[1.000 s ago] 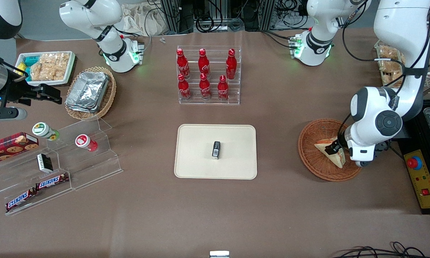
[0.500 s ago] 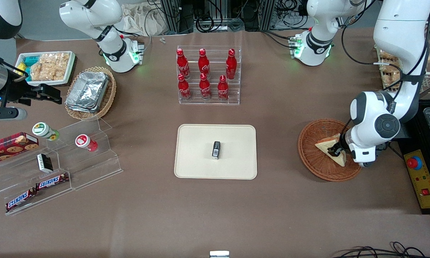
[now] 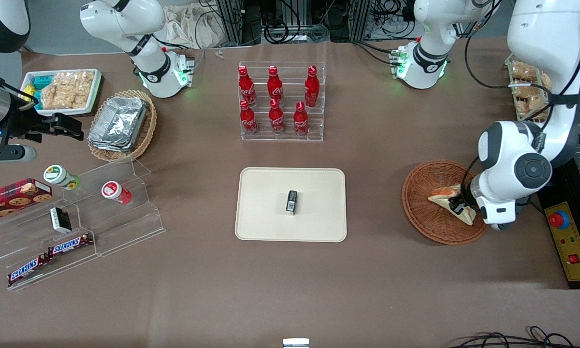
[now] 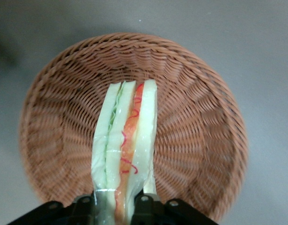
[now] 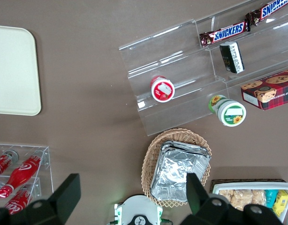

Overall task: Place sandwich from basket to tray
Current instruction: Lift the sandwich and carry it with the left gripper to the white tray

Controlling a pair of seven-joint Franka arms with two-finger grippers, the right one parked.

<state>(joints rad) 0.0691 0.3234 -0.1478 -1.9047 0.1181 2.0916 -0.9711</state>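
The end effector was clamped on the wide end of the sandwich, held on edge just above the basket. The grip covered only one end, so the soft bread risked sagging, slipping or shedding filling during transfer to the tray, where a small dark box occupied the centre.

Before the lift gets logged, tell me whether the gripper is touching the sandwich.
Touching. In the left wrist view the gripper fingers press on both sides of the sandwich, held on edge over the basket.
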